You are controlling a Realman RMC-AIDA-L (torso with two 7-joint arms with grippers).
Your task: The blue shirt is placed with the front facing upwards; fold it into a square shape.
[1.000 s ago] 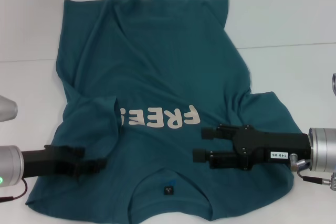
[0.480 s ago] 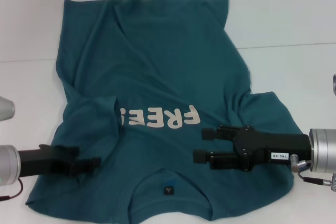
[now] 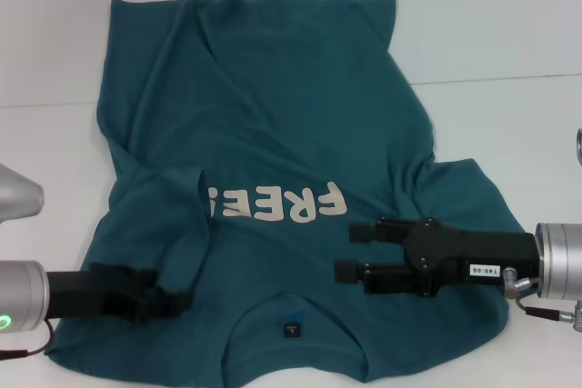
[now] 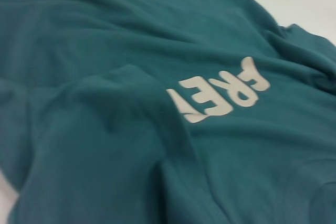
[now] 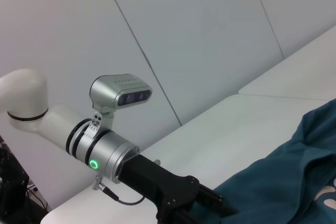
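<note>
Spread across the middle of the frame in the head view, the blue shirt (image 3: 273,134) lies front up on the white bench (image 3: 509,24), its collar at the bottom edge and its hem toward the top. We read the pale lettering (image 3: 277,203) upside down across the chest. At lower left, one sleeve (image 3: 168,215) is folded in over the body. Our left claw (image 3: 164,297) sits low on the cloth at lower left; its fingers stand open. Our right claw (image 3: 350,250) rests over the shirt at lower right, its two fingers apart and holding nothing.
</note>
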